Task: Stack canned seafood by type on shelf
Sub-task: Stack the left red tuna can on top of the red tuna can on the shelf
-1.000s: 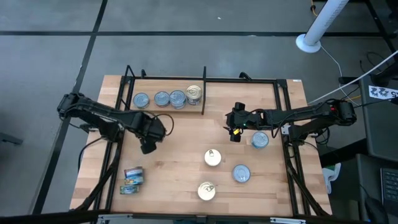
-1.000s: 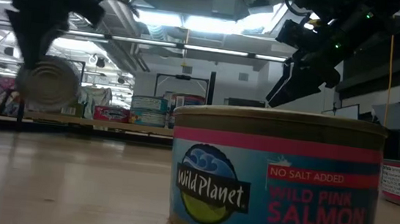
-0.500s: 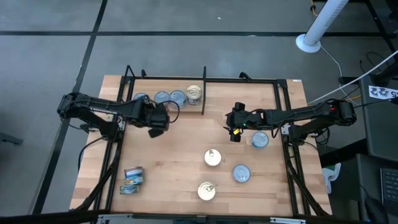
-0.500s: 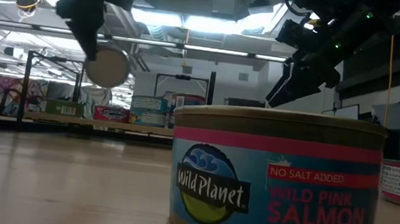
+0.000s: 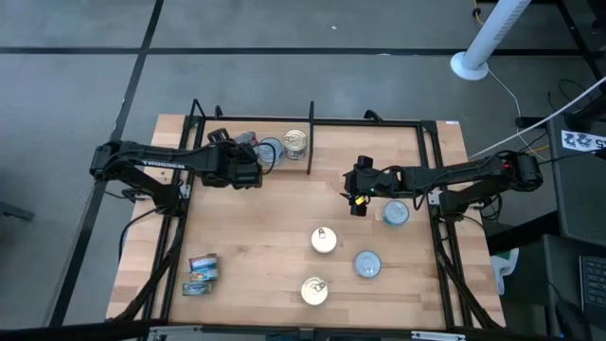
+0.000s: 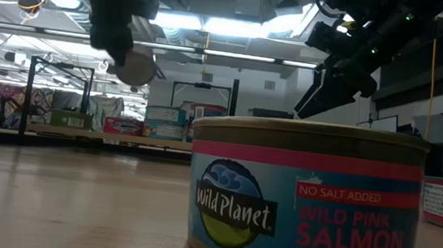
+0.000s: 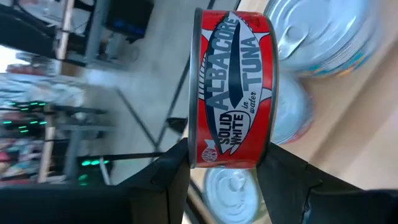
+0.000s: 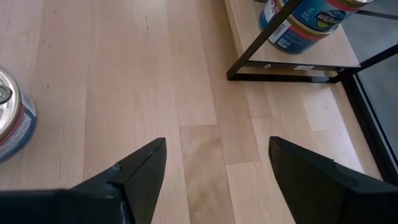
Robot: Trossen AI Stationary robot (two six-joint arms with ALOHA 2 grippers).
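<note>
My left gripper [image 5: 244, 148] is shut on a red Albacore tuna tin [image 7: 230, 93], held in the air over the row of silver-blue-topped tins [image 5: 270, 150] standing at the shelf's far left. A gold-topped tin [image 5: 295, 142] stands beside the black divider bar [image 5: 310, 152]. In the low view the held tin [image 6: 135, 67] hangs high at the left. My right gripper [image 5: 357, 197] waits open over the bare board, next to a silver-blue tin [image 5: 396, 213]. The shelf [image 5: 265, 227] is a light wooden board in a black frame. My left gripper pinches the red tin by its two flat ends [image 7: 194, 158], one finger [image 7: 171, 174] on each face near the rim. The fingers slant down from the table's left. The tin is lifted clear, its label side toward the wrist camera, above the standing tins.
Loose tins stand on the near half of the board: two gold-topped ones [image 5: 324, 240] [image 5: 314, 290], a silver-blue one [image 5: 367, 263] and two red-and-blue labelled ones [image 5: 203, 266] at the near left. A salmon tin [image 6: 304, 197] fills the low view's foreground.
My left gripper has carried the red tin up and toward the far edge, from the middle left of the board to above the row of tins. Its wrist has turned, so the tin shows less of its round face toward the near side than before.
</note>
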